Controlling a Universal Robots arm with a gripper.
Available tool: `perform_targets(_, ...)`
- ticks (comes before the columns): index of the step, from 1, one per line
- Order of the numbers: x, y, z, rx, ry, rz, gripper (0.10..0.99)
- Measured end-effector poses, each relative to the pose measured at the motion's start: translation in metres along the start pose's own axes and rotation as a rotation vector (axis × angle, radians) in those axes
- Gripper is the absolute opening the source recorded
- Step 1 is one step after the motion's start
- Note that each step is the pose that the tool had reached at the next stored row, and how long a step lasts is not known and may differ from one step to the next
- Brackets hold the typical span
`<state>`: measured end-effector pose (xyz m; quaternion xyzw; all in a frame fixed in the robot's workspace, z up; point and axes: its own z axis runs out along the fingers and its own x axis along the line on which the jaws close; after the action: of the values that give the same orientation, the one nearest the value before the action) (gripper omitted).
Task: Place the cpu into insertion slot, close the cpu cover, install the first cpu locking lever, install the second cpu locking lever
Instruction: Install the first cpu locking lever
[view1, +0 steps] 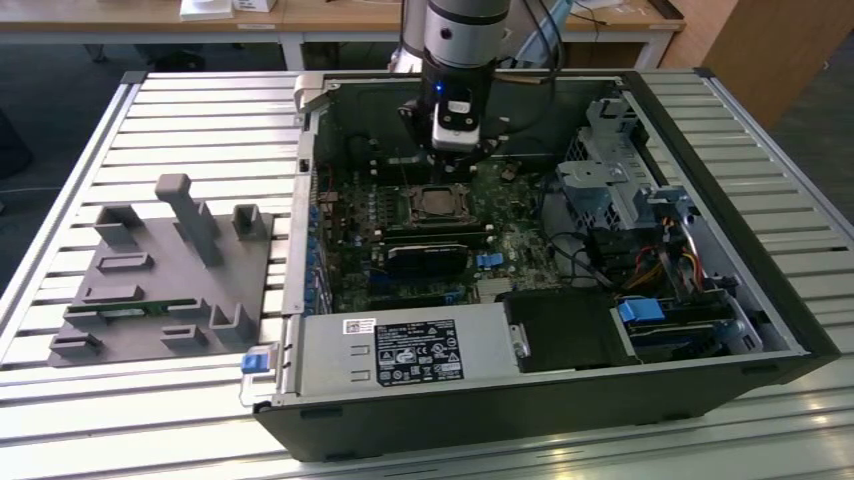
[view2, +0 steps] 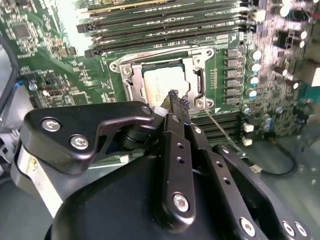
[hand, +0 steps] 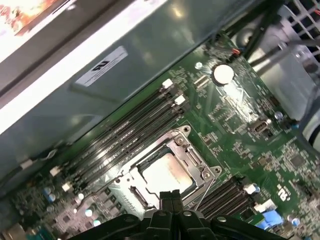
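On the slatted metal table (view1: 200, 100) your open computer case (view1: 534, 410) lay on its side, with a grey moulded fixture (view1: 147, 290) beside it toward the exterior view's left. You had the arm (view1: 461, 40) reaching down into the case from above, over the green motherboard (view1: 350, 262).

Your gripper (view1: 453, 172) hung low over the board, just above the far edge of the insertion slot (view1: 412, 203) as the exterior view showed it. In both wrist views you could see its two black fingers pressed together, tip against tip (view2: 177, 97) (hand: 170, 195), with nothing visible between them.

The slot sat beside the long black memory slots (hand: 125, 135). The cpu cover (hand: 195, 156) lay flat on the slot as a silver frame, and the cpu (view2: 164, 80) sat inside the socket, its pale metal top showing through the cover's window.

Relative to your gripper, the cpu lay just past the closed fingertips. In the second wrist view the tips sat over the chip's near edge, close to the cover's corner screw (view2: 201, 103). Whether they touched the frame, you could not tell.
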<state>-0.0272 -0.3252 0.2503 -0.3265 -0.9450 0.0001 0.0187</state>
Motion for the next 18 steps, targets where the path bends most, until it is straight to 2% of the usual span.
perform_targets(18, 0.0, 0.0, 0.0, 0.009, -0.0033, -0.263, 0.106)
